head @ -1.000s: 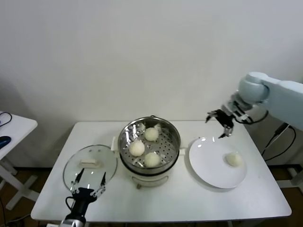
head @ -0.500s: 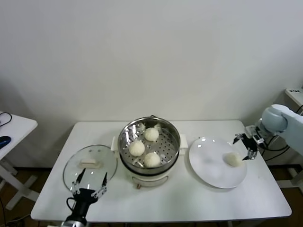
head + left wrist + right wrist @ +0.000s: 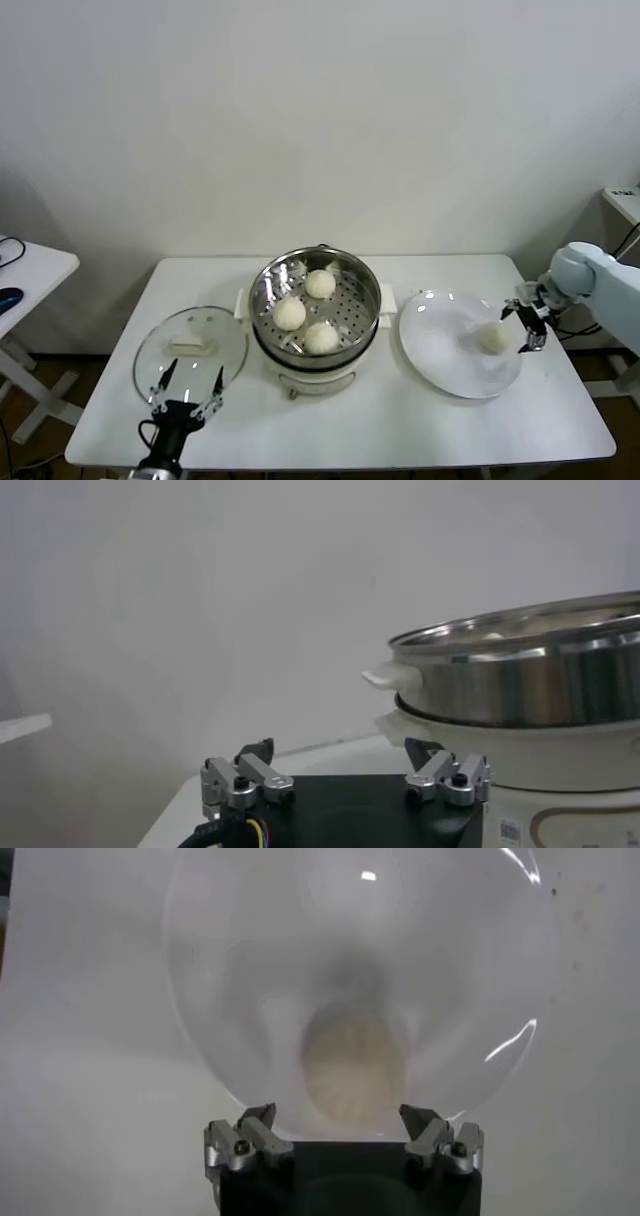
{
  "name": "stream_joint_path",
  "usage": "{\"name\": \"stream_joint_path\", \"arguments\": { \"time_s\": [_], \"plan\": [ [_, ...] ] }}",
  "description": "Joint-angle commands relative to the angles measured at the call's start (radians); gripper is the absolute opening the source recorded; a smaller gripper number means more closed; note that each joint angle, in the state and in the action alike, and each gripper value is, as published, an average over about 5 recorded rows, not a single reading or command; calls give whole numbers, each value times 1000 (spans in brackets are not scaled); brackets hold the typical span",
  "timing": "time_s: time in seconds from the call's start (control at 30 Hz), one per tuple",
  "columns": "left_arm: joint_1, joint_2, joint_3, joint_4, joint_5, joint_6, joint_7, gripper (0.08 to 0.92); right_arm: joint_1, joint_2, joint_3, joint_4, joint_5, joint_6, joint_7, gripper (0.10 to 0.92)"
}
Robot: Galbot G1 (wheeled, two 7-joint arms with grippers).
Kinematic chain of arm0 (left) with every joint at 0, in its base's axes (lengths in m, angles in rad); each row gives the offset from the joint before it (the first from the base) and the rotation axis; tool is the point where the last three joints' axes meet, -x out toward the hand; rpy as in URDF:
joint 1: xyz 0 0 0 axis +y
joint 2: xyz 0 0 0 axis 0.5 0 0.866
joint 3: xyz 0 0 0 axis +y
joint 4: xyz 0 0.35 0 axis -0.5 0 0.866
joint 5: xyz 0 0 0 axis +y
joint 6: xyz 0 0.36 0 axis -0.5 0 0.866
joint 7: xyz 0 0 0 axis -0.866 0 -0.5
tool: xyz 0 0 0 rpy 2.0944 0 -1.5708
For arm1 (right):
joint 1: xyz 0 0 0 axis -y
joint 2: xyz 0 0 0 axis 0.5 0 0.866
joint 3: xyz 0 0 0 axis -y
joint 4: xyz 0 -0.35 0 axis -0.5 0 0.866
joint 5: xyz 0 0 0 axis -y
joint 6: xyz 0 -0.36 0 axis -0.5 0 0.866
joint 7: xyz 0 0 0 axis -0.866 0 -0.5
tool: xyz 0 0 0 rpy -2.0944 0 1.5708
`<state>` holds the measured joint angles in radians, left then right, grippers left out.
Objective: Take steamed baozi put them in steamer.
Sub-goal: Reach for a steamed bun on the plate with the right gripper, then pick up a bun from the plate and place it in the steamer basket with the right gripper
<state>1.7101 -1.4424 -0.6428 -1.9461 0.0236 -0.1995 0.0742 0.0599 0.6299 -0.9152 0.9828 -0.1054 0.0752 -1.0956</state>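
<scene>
Three cream-white baozi (image 3: 306, 311) lie on the perforated tray of the steel steamer (image 3: 368, 302) at the table's middle. One baozi (image 3: 493, 337) lies on the white plate (image 3: 440, 340) to the right; it also shows in the right wrist view (image 3: 355, 1068). My right gripper (image 3: 525, 323) is open, just right of that baozi, low over the plate's edge; in the right wrist view (image 3: 340, 1120) the baozi sits just ahead of its spread fingers. My left gripper (image 3: 187, 390) is open and empty near the table's front left; the left wrist view (image 3: 342, 755) shows the steamer's side (image 3: 520, 685).
A round glass lid with a white handle (image 3: 190, 346) lies flat left of the steamer, just behind my left gripper. A small side table (image 3: 30, 270) stands at far left. The table's right edge is close to the plate.
My right gripper has come down from behind the plate to the plate's right side, close beside the baozi. The left arm and the baozi have not moved.
</scene>
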Motion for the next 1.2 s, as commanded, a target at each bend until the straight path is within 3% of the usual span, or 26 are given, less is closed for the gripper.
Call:
{"name": "stream_joint_path", "arguments": {
  "time_s": [0.03,0.83,1.2],
  "plan": [
    [-2,2,-5,7,-2,-1,1,823,-35,73,38,-101,-27,10,2,823],
    [-34,-3,-2,32,5,11,-2,823,-24,144,21,-169,-21,20,-29,822],
    [-38,-6,0,33,7,16,-5,823,-16,145,19,-175,-23,27,-33,719]
  ]
}}
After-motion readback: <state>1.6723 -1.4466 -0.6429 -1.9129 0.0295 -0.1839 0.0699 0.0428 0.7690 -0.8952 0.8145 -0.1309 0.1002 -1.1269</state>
